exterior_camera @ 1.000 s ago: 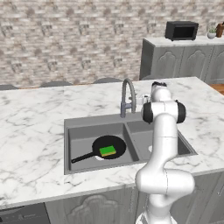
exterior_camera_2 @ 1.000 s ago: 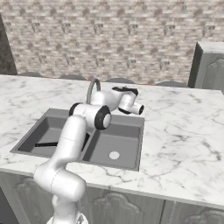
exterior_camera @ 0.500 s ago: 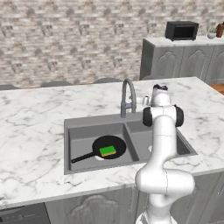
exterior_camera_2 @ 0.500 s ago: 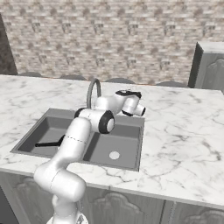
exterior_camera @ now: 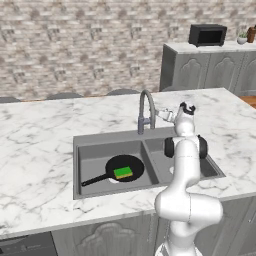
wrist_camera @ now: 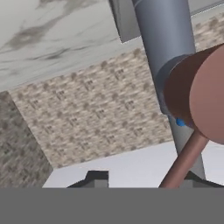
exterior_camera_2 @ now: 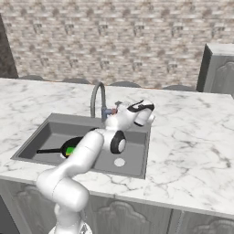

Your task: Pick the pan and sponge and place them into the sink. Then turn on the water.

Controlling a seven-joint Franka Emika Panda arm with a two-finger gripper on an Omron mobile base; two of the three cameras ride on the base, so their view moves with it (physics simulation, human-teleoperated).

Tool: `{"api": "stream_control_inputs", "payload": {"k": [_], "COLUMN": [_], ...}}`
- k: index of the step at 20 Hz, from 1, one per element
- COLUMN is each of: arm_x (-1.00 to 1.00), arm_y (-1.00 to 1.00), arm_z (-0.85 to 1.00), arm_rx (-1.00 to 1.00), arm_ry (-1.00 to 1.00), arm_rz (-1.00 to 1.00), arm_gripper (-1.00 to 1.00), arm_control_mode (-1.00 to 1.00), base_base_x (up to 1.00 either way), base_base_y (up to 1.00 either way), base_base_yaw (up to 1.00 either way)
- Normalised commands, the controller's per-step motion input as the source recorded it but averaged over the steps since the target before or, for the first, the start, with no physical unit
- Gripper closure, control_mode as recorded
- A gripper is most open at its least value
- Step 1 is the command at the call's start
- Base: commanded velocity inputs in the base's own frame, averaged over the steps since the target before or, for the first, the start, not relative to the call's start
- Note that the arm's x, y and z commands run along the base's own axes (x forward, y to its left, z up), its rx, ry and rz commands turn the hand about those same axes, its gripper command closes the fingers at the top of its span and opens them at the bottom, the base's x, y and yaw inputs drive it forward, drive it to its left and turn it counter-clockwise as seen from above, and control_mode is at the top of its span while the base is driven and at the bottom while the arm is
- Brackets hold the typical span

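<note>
Arm reaches over the sink (exterior_camera: 90, 145), bent forward, pincer (exterior_camera: 169, 116) beside the faucet (exterior_camera: 145, 105) at its handle; whether it grips I cannot tell.

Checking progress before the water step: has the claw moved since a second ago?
Yes. In the left base view the claw has moved slightly right, closer to the camera. The pan and sponge lie in the sink.

Pretty standard kitchen: big white marble island counter (exterior_camera: 40, 145), a brick-pattern stone wall (exterior_camera: 90, 45) behind it, grey panelled cabinets (exterior_camera: 210, 70) off to the right with a black microwave (exterior_camera: 207, 35) sitting on top.
</note>
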Motion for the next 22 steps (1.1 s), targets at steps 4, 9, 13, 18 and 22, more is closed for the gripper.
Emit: {"api": "stream_control_inputs", "payload": {"k": [4, 9, 13, 18, 22], "arm_x": [0.2, 0.05, 0.01, 0.0, 0.0], "arm_y": [-0.04, 0.0, 0.0, 0.0, -0.01], "arm_z": [-0.27, -0.4, -0.58, -0.52, -0.51], "arm_rx": [0.0, -0.05, -0.14, -0.22, -0.23], "arm_ry": [0.0, 0.0, 0.0, 0.0, 0.0], "arm_rz": [-0.08, -0.22, -0.37, -0.5, -0.49], "arm_gripper": [1.0, 1.0, 1.0, 1.0, 1.0], "arm_control_mode": [-1.0, -1.0, -1.0, -1.0, -1.0], "base_base_x": [0.0, 0.0, 0.0, 0.0, 0.0], "base_base_y": [0.0, 0.0, 0.0, 0.0, 0.0], "base_base_yaw": [0.0, 0.0, 0.0, 0.0, 0.0]}}
